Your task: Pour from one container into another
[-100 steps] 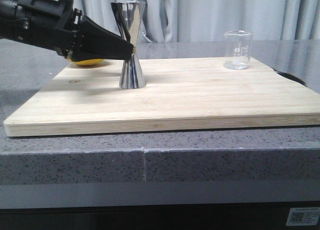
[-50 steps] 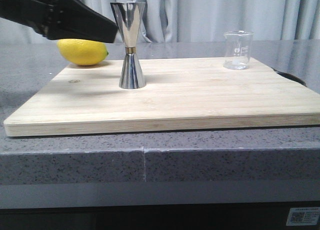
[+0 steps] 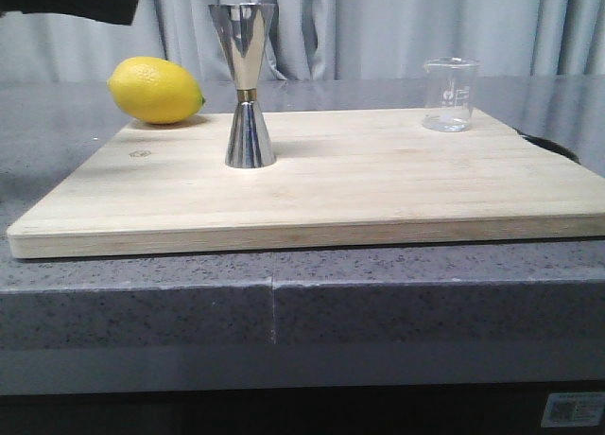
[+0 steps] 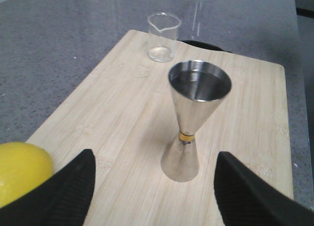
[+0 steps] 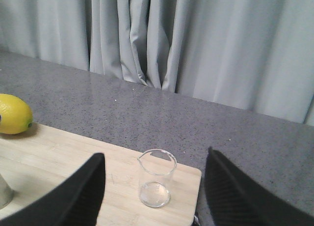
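The clear glass beaker (image 3: 449, 95) stands upright at the far right corner of the wooden board (image 3: 378, 184) and looks empty. The steel jigger (image 3: 250, 85) with its gold band stands upright on the board's left half. My left gripper (image 4: 154, 157) is open, raised and drawn back from the jigger (image 4: 194, 118), touching nothing; only its dark tip (image 3: 128, 5) shows at the top left of the front view. My right gripper (image 5: 156, 155) is open, with the beaker (image 5: 157, 179) ahead between its fingers, untouched. It is out of the front view.
A yellow lemon (image 3: 156, 90) lies on the board's far left corner. A dark object (image 3: 553, 148) peeks out beyond the board's right edge. Grey curtains (image 3: 378, 28) hang behind the counter.
My left gripper has left the jigger's waist and risen up and to the left, uncovering the lemon. The jigger and the beaker have stayed in place.
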`<move>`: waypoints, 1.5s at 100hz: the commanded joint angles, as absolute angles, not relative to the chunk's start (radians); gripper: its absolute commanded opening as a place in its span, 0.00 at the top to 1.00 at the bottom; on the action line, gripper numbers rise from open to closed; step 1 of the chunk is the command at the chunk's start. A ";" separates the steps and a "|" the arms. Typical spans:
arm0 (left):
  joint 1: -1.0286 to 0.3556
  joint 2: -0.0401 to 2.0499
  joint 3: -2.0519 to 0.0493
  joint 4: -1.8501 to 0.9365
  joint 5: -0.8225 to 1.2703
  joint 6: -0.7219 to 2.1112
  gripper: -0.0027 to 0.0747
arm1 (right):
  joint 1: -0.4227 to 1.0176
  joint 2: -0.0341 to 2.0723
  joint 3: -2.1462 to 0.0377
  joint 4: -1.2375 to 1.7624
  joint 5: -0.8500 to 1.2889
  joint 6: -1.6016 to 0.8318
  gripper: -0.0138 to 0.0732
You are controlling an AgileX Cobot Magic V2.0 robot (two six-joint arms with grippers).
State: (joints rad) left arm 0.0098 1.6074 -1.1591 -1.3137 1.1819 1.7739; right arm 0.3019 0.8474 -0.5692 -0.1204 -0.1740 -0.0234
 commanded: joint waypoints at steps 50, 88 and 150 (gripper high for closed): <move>0.070 1.417 -1.187 -1.431 0.977 1.599 0.35 | 0.276 0.834 -0.606 -0.105 -0.305 -0.025 0.38; 0.070 1.242 -1.187 -1.430 0.551 1.531 0.37 | 0.057 0.834 -0.670 -0.104 -0.247 -0.025 0.39; 0.070 1.137 -1.032 -1.392 0.251 1.414 0.42 | -0.198 0.840 -0.845 -0.178 0.083 -0.025 0.39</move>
State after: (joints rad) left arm 0.0693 1.1804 -1.0342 -1.3586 0.2746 1.4336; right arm -0.1938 0.8474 -0.8036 -0.1501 0.1514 -0.0234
